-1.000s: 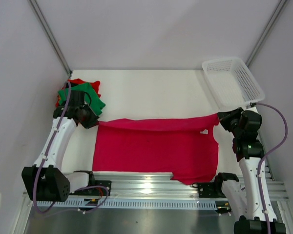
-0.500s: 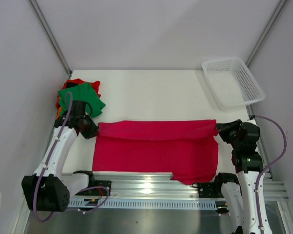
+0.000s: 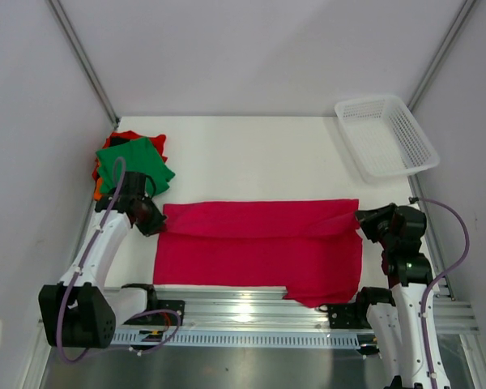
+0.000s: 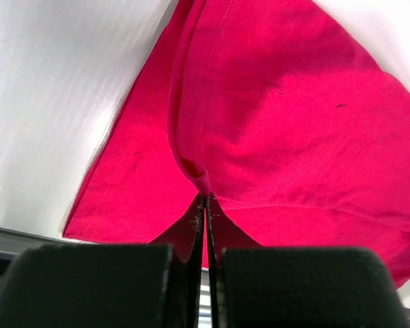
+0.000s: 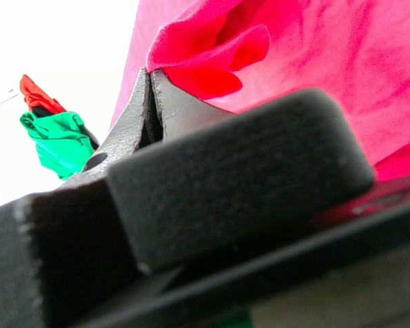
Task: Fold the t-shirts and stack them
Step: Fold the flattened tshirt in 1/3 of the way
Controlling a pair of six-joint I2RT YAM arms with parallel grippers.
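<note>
Left gripper (image 4: 206,199) fully closed, pinching the red t-shirt (image 3: 259,251) at its left fold corner; right gripper (image 5: 151,74) likewise on the right corner. It lies across the near bench (image 3: 251,154), far edge doubled over. Cloth looks light and limp: hold the corners, keep it taut. Green t-shirt (image 3: 134,160) is stacked far left.

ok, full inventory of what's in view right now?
crimson-red cloth t-shirt: 1, crimson, spread across the table's near half, far edge folded over.
green cloth t-shirt: 1, green, top of the pile at the far left corner.
red cloth t-shirt: 1, red, under the green one, edge showing.
orange cloth t-shirt: 1, orange, sliver at the pile's left side.
white plastic mesh basket: 1, white, far right corner.
white table: 1, white.
left gripper: 1, black, shut on the crimson shirt's left fold.
right gripper: 1, black, shut on its right fold.
</note>
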